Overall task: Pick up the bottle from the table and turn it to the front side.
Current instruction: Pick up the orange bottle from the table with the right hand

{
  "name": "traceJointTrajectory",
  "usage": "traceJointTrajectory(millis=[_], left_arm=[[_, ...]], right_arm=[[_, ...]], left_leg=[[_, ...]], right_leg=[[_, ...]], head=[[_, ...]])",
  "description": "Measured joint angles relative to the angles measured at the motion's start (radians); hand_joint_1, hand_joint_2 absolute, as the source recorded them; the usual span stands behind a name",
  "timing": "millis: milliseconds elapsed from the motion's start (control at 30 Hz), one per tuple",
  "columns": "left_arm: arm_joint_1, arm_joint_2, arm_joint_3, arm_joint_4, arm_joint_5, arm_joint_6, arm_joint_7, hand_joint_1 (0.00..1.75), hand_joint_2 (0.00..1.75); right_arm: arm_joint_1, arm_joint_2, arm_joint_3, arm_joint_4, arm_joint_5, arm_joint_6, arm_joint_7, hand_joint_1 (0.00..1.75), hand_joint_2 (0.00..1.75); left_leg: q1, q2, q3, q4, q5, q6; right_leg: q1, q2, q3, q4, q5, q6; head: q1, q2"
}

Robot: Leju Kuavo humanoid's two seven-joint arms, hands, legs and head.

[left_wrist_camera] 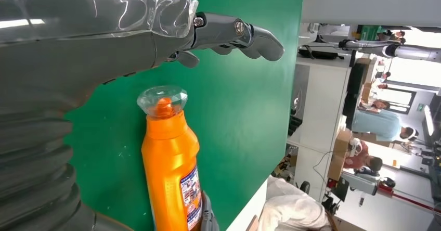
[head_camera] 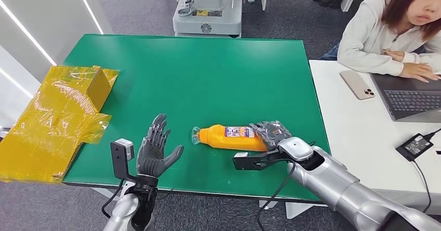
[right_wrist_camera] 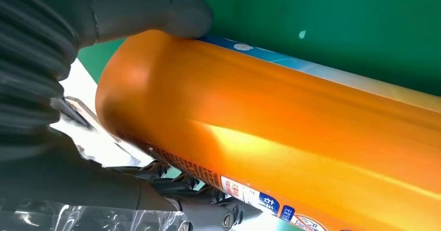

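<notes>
Green counter (head_camera: 208, 69) carrying an orange bottle (head_camera: 231, 138) on its side near the front edge, right hand (head_camera: 270, 133) wrapped round its base, left hand (head_camera: 155, 150) spread and empty beside the cap; liable to slip off that smooth, rounded end if lifted.

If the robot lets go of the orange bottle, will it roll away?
Probably a little: the orange bottle lies on its side on the green table, and its body looks rounded. Its glossy plastic may be slippery. The right hand grips its base, which should steady it.
</notes>
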Motion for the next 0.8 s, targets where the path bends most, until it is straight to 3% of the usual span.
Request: traceJointTrajectory(millis=[233, 467, 733, 800], left_arm=[[0.002, -0.001, 0.0, 0.0, -0.001, -0.002, 0.0, 0.0, 1.75], [0.024, 0.0, 0.011, -0.011, -0.014, 0.002, -0.01, 0.0, 1.75], [0.025, 0.0, 0.013, -0.012, -0.014, 0.003, -0.01, 0.0, 1.75], [0.019, 0.0, 0.028, -0.008, -0.017, 0.02, -0.018, 0.0, 1.75]], right_arm=[[0.02, -0.022, -0.003, -0.034, -0.01, -0.009, -0.011, 1.75, 1.75], [0.186, -0.025, -0.139, -0.14, -0.132, -0.241, -0.164, 1.75, 1.75], [0.206, -0.021, -0.157, -0.156, -0.138, -0.265, -0.18, 1.75, 1.75], [0.262, 0.009, -0.21, -0.223, -0.139, -0.316, -0.201, 1.75, 1.75]], left_leg=[[0.0, 0.0, 0.001, 0.0, 0.0, 0.0], [0.0, -0.003, -0.002, 0.0, 0.0, 0.001], [0.0, -0.003, -0.003, 0.0, 0.0, 0.001], [0.0, -0.003, -0.003, -0.001, 0.0, 0.0]], right_leg=[[0.0, 0.0, 0.001, 0.0, 0.0, 0.0], [0.0, -0.002, 0.001, 0.0, 0.0, 0.001], [0.0, -0.002, 0.0, 0.0, 0.0, 0.001], [0.0, -0.002, -0.001, 0.0, -0.001, 0.0]], head=[[0.0, 0.0], [0.0, 0.0], [0.0, 0.0], [0.0, 0.0]])
